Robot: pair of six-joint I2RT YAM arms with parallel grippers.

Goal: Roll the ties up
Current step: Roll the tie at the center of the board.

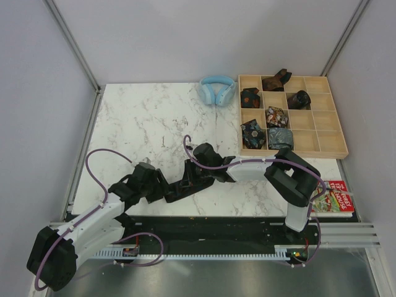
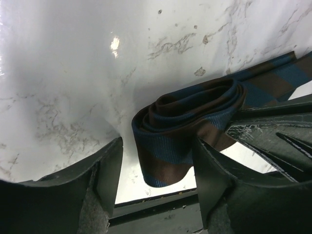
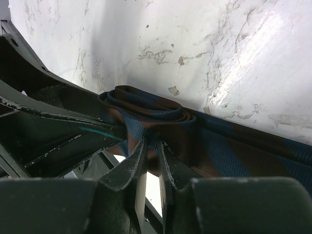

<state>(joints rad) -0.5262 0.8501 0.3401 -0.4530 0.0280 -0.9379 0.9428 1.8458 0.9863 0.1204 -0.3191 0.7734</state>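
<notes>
A blue-and-brown striped tie lies on the marble table near its front edge, partly wound into a loose flat roll. Its tail runs off to the right in the right wrist view. My right gripper is shut on the roll's near edge. My left gripper is open, with a finger on either side of the roll's end and not touching it. In the top view both grippers, left and right, meet tip to tip and mostly hide the tie.
A wooden compartment box at the back right holds several rolled ties. Light blue headphones lie to its left. A red printed booklet lies at the right front. The table's front edge and black rail are just below the grippers.
</notes>
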